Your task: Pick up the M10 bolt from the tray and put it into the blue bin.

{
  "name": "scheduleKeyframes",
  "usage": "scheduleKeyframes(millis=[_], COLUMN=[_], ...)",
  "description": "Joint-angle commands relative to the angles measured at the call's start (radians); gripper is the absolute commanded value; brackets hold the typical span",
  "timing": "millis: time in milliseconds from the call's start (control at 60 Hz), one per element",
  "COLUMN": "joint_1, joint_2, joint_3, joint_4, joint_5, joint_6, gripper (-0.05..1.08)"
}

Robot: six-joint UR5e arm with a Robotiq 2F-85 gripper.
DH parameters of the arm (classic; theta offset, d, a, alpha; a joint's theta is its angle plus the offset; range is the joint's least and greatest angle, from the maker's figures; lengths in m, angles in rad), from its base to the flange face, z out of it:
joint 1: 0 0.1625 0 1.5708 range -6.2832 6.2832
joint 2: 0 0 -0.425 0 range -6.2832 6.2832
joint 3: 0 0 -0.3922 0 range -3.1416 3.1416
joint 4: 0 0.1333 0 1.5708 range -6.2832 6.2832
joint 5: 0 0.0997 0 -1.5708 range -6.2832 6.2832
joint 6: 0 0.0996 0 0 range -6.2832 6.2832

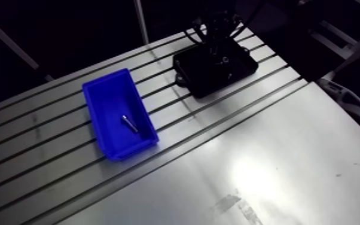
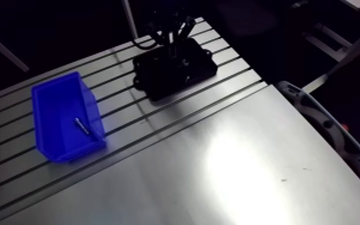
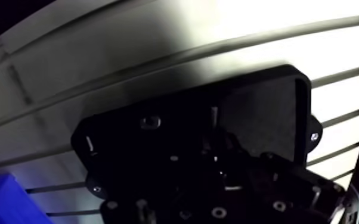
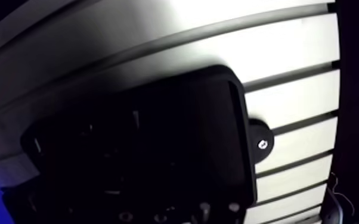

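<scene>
The blue bin [image 1: 106, 102] stands on the slotted table to the left, and a dark metal bolt [image 1: 129, 123] lies on its floor. The black tray [image 1: 189, 79] sits to the right of the bin, further back. My gripper [image 1: 216, 49] hangs low over the tray's middle. In the wrist view the tray [image 3: 265, 113] fills the space under the gripper. Small parts show dimly in it, among them a hex nut [image 3: 150, 122]. The gripper itself is a dark mass there. A corner of the blue bin [image 3: 0, 199] shows beside the tray.
The table has slotted rails [image 1: 45, 149] under the bin and tray, and a smooth bright plate [image 1: 266, 161] in front with a scuff mark [image 1: 236, 206]. A grey curved machine part [image 2: 326, 128] borders the table's right edge.
</scene>
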Motion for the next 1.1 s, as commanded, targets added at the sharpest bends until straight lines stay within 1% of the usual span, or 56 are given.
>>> scheduleKeyframes(millis=[17,150,283,367,417,433,483,500,517,533,583,617,633,650,667,683,700,717,733,750,767,783,800,817,833,850,900,917,933,950,967,983,1000,1017,1033,1050,1067,1083,1100], joint_1=[0.002,0.001,-0.002,-0.002,0.001,0.001,0.010,0.010,0.022,0.022,0.077,0.077,0.100,0.100,0.123,0.123,0.146,0.146,0.166,0.166,0.181,0.181,0.192,0.192,0.202,0.211,0.218,0.228,0.228,0.245,0.245,0.264,0.264,0.288,0.306,0.306,0.317,0.317,0.323], joint_2=[-0.038,-0.080,-0.118,-0.144,-0.176,-0.176,-0.213,-0.213,-0.230,-0.230,-0.266,-0.266,-0.278,-0.278,-0.293,-0.293,-0.311,-0.311,-0.327,-0.327,-0.338,-0.338,-0.348,-0.348,-0.358,-0.374,-0.391,-0.407,-0.407,-0.422,-0.422,-0.435,-0.435,-0.447,-0.461,-0.461,-0.476,-0.476,-0.492], joint_3=[0.020,0.036,0.037,0.035,0.031,0.031,0.023,0.023,0.018,0.018,-0.004,-0.004,-0.009,-0.009,-0.008,-0.008,-0.003,-0.003,0.001,0.001,0.005,0.005,0.012,0.012,0.020,0.025,0.032,0.044,0.044,0.061,0.061,0.073,0.073,0.082,0.086,0.086,0.090,0.090,0.097], joint_4=[0.039,0.071,0.089,0.118,0.132,0.132,0.133,0.133,0.133,0.133,0.138,0.138,0.143,0.143,0.148,0.148,0.151,0.151,0.152,0.152,0.156,0.156,0.160,0.160,0.164,0.167,0.177,0.184,0.184,0.185,0.185,0.189,0.189,0.189,0.192,0.192,0.200,0.200,0.212], joint_5=[0.000,-0.013,-0.018,-0.018,-0.010,-0.010,-0.003,-0.003,0.005,0.005,0.035,0.035,0.045,0.045,0.056,0.056,0.071,0.071,0.089,0.089,0.107,0.107,0.126,0.126,0.143,0.153,0.157,0.159,0.159,0.160,0.160,0.156,0.156,0.151,0.151,0.151,0.151,0.151,0.149], joint_6=[-0.003,-0.027,-0.043,-0.045,-0.046,-0.046,-0.047,-0.047,-0.047,-0.047,-0.068,-0.068,-0.097,-0.097,-0.136,-0.136,-0.189,-0.189,-0.247,-0.247,-0.305,-0.305,-0.360,-0.360,-0.407,-0.447,-0.489,-0.532,-0.532,-0.586,-0.586,-0.648,-0.648,-0.717,-0.786,-0.786,-0.846,-0.846,-0.903], gripper=[1.07,1.07,1.07,1.07,1.07,1.07,1.07,1.07,1.07,1.07,1.07,1.07,1.07,1.07,1.07,1.07,1.06,1.06,1.06,1.06,1.06,1.06,1.06,1.06,1.06,1.06,1.06,1.06,1.06,1.06,1.06,1.06,1.06,1.06,1.06,1.06,1.06,1.06,1.06])
